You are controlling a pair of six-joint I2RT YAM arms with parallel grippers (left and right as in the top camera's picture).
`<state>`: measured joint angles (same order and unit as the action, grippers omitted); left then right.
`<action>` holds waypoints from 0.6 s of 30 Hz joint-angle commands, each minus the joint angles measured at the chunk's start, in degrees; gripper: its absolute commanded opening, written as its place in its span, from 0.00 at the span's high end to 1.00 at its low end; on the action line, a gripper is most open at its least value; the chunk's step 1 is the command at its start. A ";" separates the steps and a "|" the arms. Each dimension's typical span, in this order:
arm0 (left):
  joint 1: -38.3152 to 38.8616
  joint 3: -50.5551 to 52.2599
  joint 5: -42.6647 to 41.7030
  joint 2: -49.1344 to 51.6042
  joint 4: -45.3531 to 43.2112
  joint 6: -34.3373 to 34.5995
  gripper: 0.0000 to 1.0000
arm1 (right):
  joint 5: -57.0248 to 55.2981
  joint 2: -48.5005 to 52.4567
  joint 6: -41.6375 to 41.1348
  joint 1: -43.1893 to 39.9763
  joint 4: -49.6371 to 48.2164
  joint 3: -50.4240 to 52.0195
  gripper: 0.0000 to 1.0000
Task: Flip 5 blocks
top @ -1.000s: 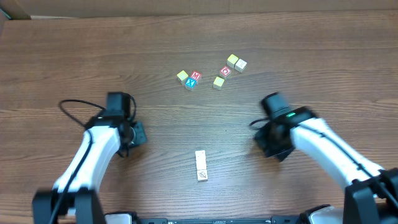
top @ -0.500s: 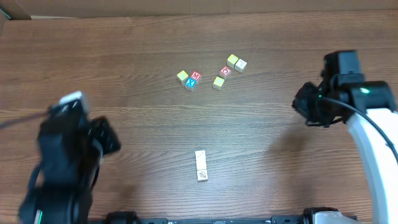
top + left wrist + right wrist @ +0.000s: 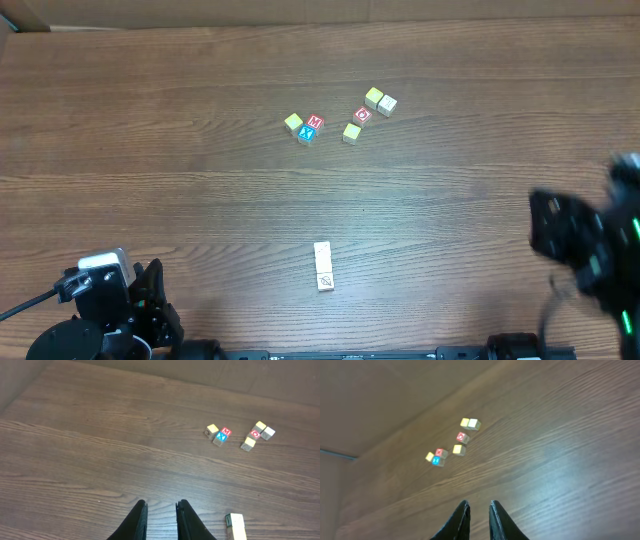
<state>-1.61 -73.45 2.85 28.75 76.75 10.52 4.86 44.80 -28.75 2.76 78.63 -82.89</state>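
Note:
Several small blocks lie in two clusters at the table's far middle. The left cluster is a yellow block [image 3: 293,122], a red M block [image 3: 314,122] and a blue X block [image 3: 306,134]. The right cluster holds a yellow block [image 3: 351,132], a red O block [image 3: 363,114], another yellow one [image 3: 374,97] and a cream one [image 3: 387,104]. A cream oblong piece [image 3: 323,266] lies nearer, alone. My left gripper [image 3: 161,506] sits at the near left corner, jaws slightly open and empty. My right gripper [image 3: 479,504] is blurred at the right edge, slightly open, empty.
The brown wooden table [image 3: 200,190] carries nothing else. A cardboard wall [image 3: 300,8] runs along its far edge. In the left wrist view the cream piece [image 3: 236,526] lies just right of my fingers, and the clusters [image 3: 219,435] are far ahead.
Both arms have drawn back from mid-table, the left to the near left corner, the right to the right edge. Both pairs of jaws have parted a little. The blocks have not moved.

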 commanded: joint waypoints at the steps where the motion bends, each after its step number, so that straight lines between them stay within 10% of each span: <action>1: -0.20 -0.31 0.02 -0.35 -0.13 -1.01 0.83 | -1.20 -7.37 -1.09 0.15 3.52 -1.14 0.83; 6: -0.20 -0.20 0.13 -0.35 -0.11 1.53 0.46 | -1.62 -14.69 -1.07 0.15 13.40 -1.11 0.82; 8: -0.20 -0.15 0.13 -0.35 0.22 1.53 0.00 | -1.62 -16.02 -1.07 0.15 16.09 -1.11 0.69; 9: -0.20 -0.15 0.13 -0.35 0.52 1.53 0.00 | -1.62 -16.31 -1.07 0.15 16.83 -1.11 0.29; 11: -0.20 -0.15 0.11 -0.35 0.83 1.53 0.00 | -1.31 -16.33 -1.29 0.15 17.84 -1.11 0.00; 18: -0.20 -0.15 0.11 -0.35 5.44 1.51 0.00 | -0.94 -16.33 -1.25 0.15 17.97 -1.03 0.00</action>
<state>-1.61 -73.45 2.85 28.75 81.36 11.84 4.08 28.36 -30.02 2.76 96.71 -83.53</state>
